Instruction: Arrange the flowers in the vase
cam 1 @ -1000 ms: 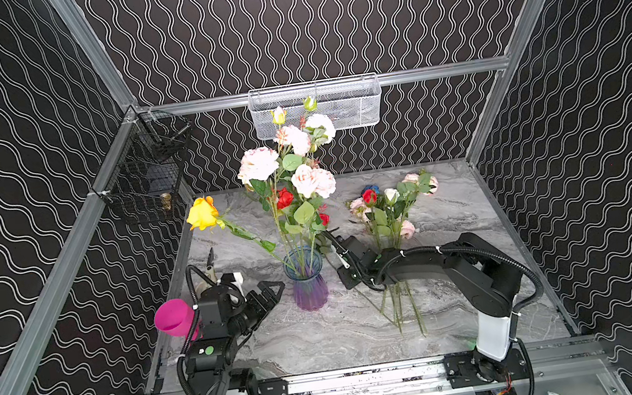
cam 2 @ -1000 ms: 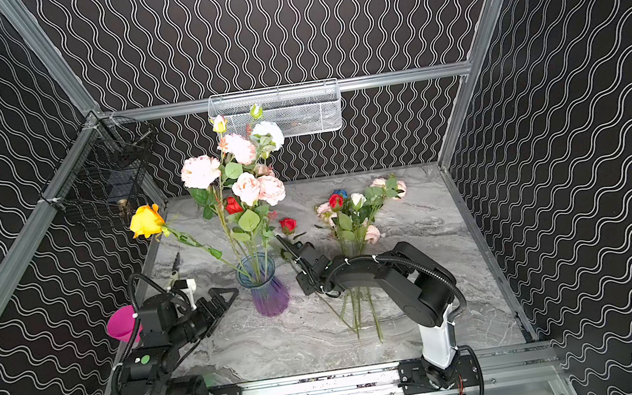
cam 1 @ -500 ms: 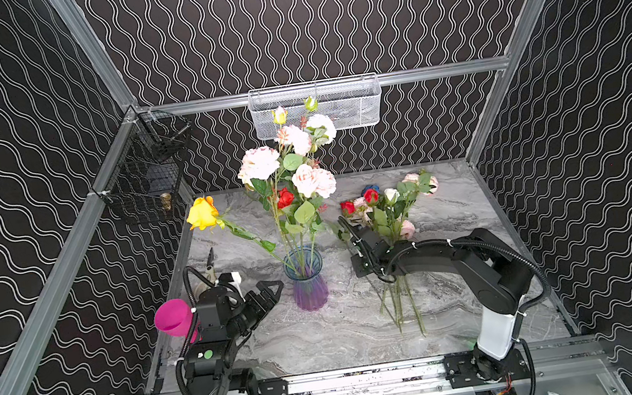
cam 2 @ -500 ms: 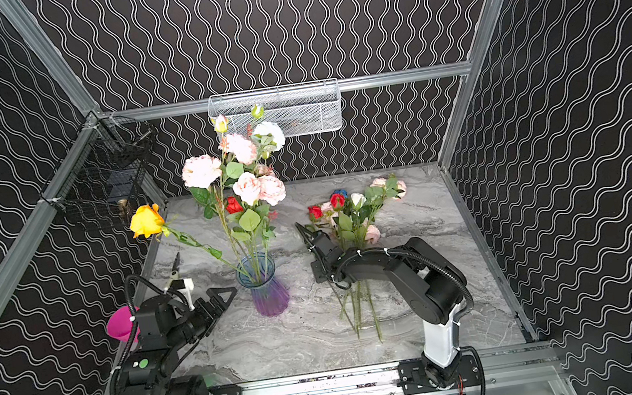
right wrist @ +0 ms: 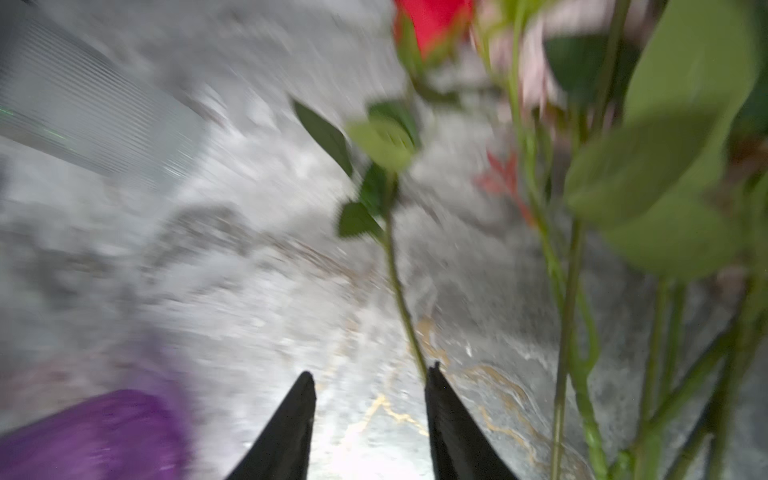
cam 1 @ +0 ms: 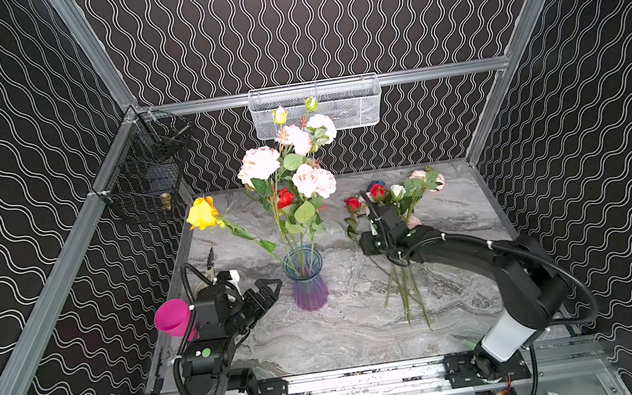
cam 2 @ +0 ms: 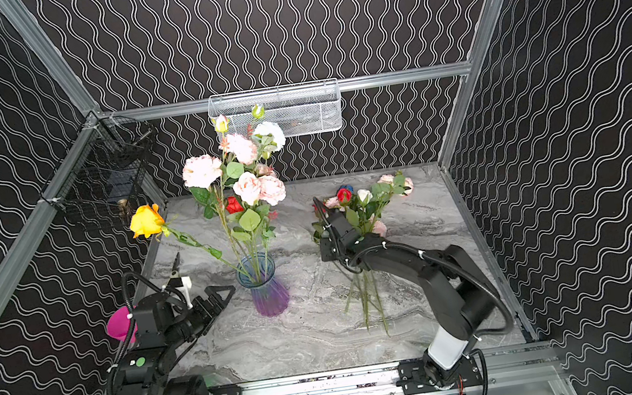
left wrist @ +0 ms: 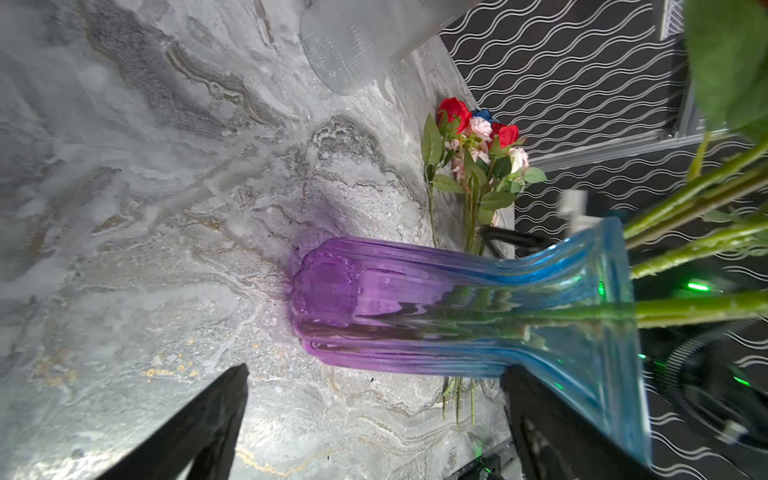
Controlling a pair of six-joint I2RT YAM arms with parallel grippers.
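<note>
The red rose [cam 1: 352, 203] that looks like the next to go lies to the right of the purple-and-blue vase [cam 1: 309, 287]. It sits on the vase-facing edge of the loose bunch of roses [cam 1: 405, 295], which rests on the marble table [cam 1: 347, 341] with heads toward the back wall and cut ends toward the robot.

In the right wrist view its thin stem runs almost straight ahead from the right gripper [right wrist: 371, 370], with the head farthest out and leaves partway along. The stem's near end meets the tip of one finger [right wrist: 440, 403]; blur hides whether it touches that tip or slips behind it. The jaws stand partly apart with only bare table in the gap, so nothing is held.

As I judge it, the coming move turns on that offset. The stem lies just outside the gap, on the side away from the vase, and nearly parallel to the fingers. A small sideways shift, and probably a wrist turn to cross the stem, seems needed before closing.

The right arm is plainly the nearer one. The left gripper [left wrist: 374, 372] sits on the vase's opposite side, jaws spread wide, just beside the glass and well apart from the rose.

The vase stands upright, holding the arranged roses [cam 1: 294, 176] and a yellow rose [cam 1: 202, 213] that leans away from the bunch.
</note>
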